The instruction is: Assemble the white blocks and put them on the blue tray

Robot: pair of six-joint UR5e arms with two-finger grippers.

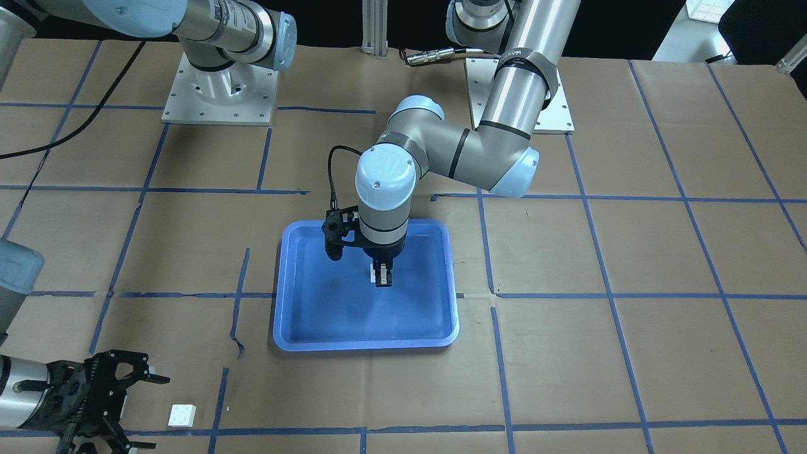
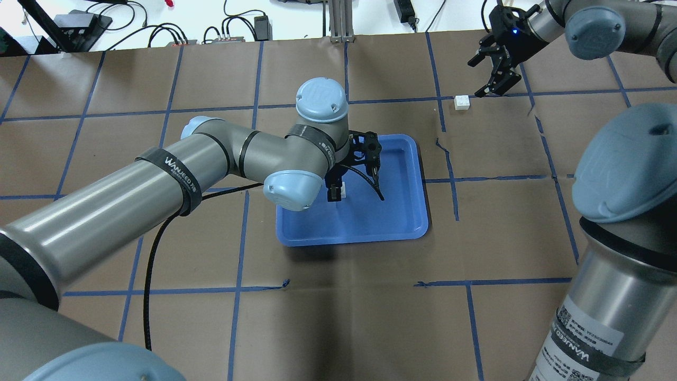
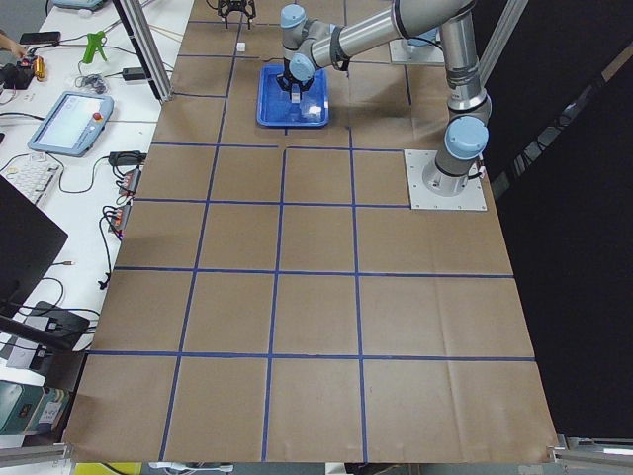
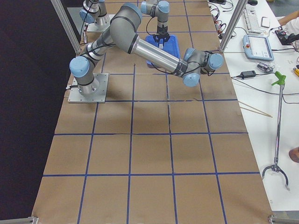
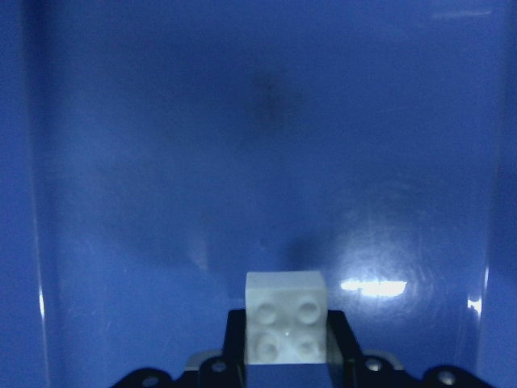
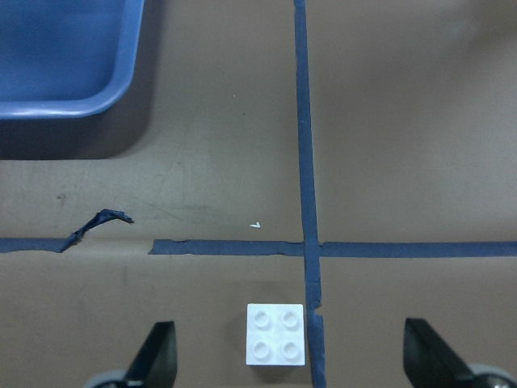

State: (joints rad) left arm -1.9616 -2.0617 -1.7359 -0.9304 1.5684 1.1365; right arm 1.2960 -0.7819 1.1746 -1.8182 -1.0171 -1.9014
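Worktop [image 1: 630, 252]: left end effector [image 1: 383, 275] is gripping white block [image 5: 285, 317] over blue tray [image 1: 362, 343]; gaping right end effector [image 1: 156, 413] should grasp second block [image 6: 276, 333].

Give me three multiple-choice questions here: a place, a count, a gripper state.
1. Where is the loose block relative to the blue tray? A inside it B outside it, on the brown paper C on its rim
2. How many white blocks show? A one B two C three
3. The right gripper is A open B shut on a block C shut, empty
Answers: B, it lies on paper beside tape. B, the loose one plus the held block in the left gripper. A, its fingers stand wide apart.
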